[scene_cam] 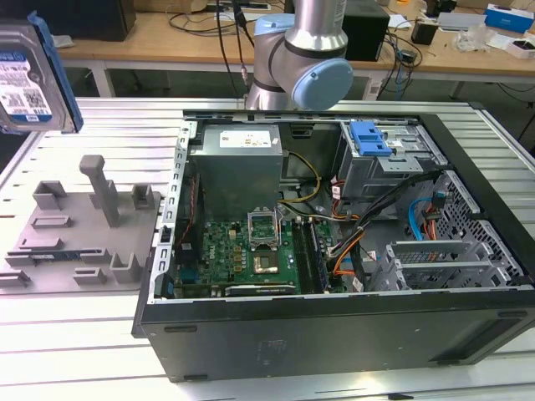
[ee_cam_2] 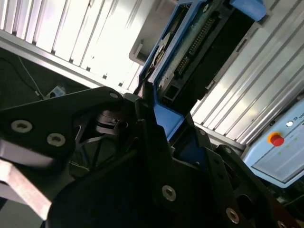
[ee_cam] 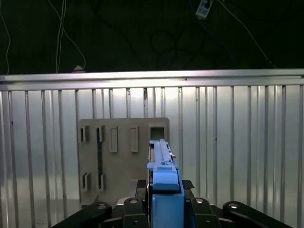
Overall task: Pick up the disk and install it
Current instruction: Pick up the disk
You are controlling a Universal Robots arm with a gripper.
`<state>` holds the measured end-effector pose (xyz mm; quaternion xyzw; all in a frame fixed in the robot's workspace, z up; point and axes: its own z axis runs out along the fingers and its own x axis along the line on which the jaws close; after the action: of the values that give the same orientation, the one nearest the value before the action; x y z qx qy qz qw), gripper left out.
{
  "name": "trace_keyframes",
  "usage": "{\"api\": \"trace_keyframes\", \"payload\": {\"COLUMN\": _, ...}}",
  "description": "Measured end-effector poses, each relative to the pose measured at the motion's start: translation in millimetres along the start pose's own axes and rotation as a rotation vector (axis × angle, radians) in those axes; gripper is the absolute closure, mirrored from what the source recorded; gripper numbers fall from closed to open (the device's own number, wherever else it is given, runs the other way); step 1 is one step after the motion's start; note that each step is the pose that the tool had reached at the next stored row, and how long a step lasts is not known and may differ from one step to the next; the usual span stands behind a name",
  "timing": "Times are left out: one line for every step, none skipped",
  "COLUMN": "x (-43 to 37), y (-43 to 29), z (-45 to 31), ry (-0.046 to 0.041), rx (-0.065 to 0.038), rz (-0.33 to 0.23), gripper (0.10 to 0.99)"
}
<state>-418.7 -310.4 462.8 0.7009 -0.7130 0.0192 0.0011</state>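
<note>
Black gripper (ee_cam: 165,187) around flat blue-framed disk (ee_cam: 161,152)

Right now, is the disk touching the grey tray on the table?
Apart. In the exterior view the disk hangs in the air, with bare table showing between it and the grey tray lower down.

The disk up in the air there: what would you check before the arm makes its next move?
1. Disk gripped: ok. The disk sits between the fingers.
2. Disk lifted off its grey holder plate: ok, it hangs well above the plate.
3. Computer case open: ok, its inside is uncovered.
4. Free slot in the drive cage: cannot tell.
5. Cables away from the cage: not ok, loose ones lie right beside it.
</note>
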Motion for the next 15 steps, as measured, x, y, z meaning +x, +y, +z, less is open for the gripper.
{"api": "trace_keyframes", "payload": {"x": 0.2, "y": -0.4, "z": -8.2, "ry": -0.0002, "rx": 0.000, "rz": 0.000, "gripper": 0.722}}
{"api": "trace_keyframes", "payload": {"x": 0.4, "y": -0.6, "z": -15.3, "ry": -0.0004, "rx": 0.000, "rz": 0.000, "gripper": 0.722}}
{"api": "trace_keyframes", "payload": {"x": 0.6, "y": -0.7, "z": -19.2, "ry": -0.0006, "rx": 0.000, "rz": 0.000, "gripper": 0.722}}
{"api": "trace_keyframes", "payload": {"x": 0.6, "y": -0.8, "z": -22.1, "ry": -0.0006, "rx": 0.000, "rz": 0.000, "gripper": 0.722}}
{"api": "trace_keyframes", "payload": {"x": 0.8, "y": -0.9, "z": -24.9, "ry": -0.0006, "rx": 0.000, "rz": 0.000, "gripper": 0.722}}
{"api": "trace_keyframes", "payload": {"x": 0.8, "y": -0.9, "z": -25.0, "ry": -0.0006, "rx": 0.000, "rz": 0.000, "gripper": 0.722}}
{"api": "trace_keyframes", "payload": {"x": 0.8, "y": -0.9, "z": -25.0, "ry": -0.0006, "rx": 0.000, "rz": 0.000, "gripper": 0.722}}
{"api": "trace_keyframes", "payload": {"x": 0.8, "y": -0.9, "z": -24.9, "ry": -0.0007, "rx": 0.000, "rz": 0.000, "gripper": 0.722}}
{"api": "trace_keyframes", "payload": {"x": 0.9, "y": -0.9, "z": -24.9, "ry": -0.0007, "rx": 0.000, "rz": 0.000, "gripper": 0.722}}
{"api": "trace_keyframes", "payload": {"x": 0.9, "y": -0.9, "z": -25.0, "ry": -0.0006, "rx": 0.000, "rz": 0.000, "gripper": 0.722}}
{"api": "trace_keyframes", "payload": {"x": 0.9, "y": -0.9, "z": -25.0, "ry": -0.0006, "rx": 0.000, "rz": 0.000, "gripper": 0.722}}
{"api": "trace_keyframes", "payload": {"x": 1.3, "y": -1.2, "z": -25.0, "ry": -0.0006, "rx": 0.000, "rz": 0.000, "gripper": 0.722}}
{"api": "trace_keyframes", "payload": {"x": 3.7, "y": -3.8, "z": -24.9, "ry": -0.0005, "rx": -0.001, "rz": 0.000, "gripper": 0.722}}
{"api": "trace_keyframes", "payload": {"x": 6.9, "y": -8.8, "z": -24.6, "ry": -0.0005, "rx": -0.005, "rz": 0.000, "gripper": 0.722}}
{"api": "trace_keyframes", "payload": {"x": 9.2, "y": -11.5, "z": -24.5, "ry": -0.0004, "rx": -0.007, "rz": 0.000, "gripper": 0.722}}
